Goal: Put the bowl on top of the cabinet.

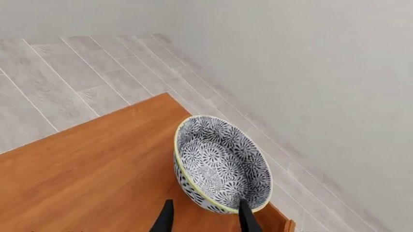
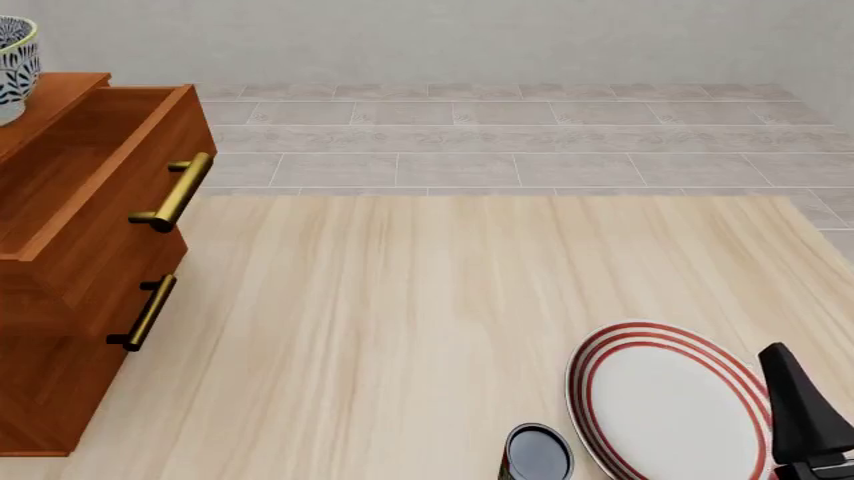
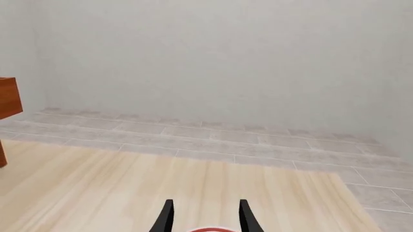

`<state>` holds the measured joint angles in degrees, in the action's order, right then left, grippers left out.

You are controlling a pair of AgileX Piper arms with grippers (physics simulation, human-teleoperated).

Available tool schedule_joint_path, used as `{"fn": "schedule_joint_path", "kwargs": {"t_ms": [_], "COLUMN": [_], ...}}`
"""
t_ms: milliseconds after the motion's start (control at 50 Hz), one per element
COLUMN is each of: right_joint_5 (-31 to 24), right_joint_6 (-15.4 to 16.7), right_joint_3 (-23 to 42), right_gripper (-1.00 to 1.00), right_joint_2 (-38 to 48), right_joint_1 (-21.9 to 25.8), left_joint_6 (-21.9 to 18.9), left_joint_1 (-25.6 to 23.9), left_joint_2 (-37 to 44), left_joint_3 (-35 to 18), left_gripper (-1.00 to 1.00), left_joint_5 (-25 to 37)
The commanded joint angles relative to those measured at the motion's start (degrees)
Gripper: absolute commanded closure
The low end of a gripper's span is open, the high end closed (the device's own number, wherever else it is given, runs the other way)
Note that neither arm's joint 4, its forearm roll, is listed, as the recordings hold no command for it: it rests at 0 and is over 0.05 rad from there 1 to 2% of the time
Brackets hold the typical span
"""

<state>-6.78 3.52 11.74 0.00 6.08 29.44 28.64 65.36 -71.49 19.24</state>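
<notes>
Nearest in the front view, a small dark can stands open-topped on the pale table, its contents not discernible, just beside a flat white plate with red rings, which is bare. The right gripper hovers at the plate's edge, fingers parted and holding nothing. Farther back on the left stands the cabinet, its top drawer pulled out and showing only wood inside. The bowl sits upright at the far corner of the cabinet top, nothing in it. The left wrist view alone shows the left gripper, spread open, one finger over the bowl's rim; whether it touches is unclear.
</notes>
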Motion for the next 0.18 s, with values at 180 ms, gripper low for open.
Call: {"fn": "schedule_joint_path", "kwargs": {"t_ms": [180], "right_joint_5": [-0.8], "right_joint_6": [0.2], "right_joint_3": [1.4], "right_gripper": [-1.0], "right_joint_2": [0.0], "right_joint_1": [0.1], "left_joint_6": [-0.5], "left_joint_1": [-3.0], "left_joint_2": [-4.7], "left_joint_3": [0.8], "left_gripper": [-1.0], "left_joint_5": [1.6]}}
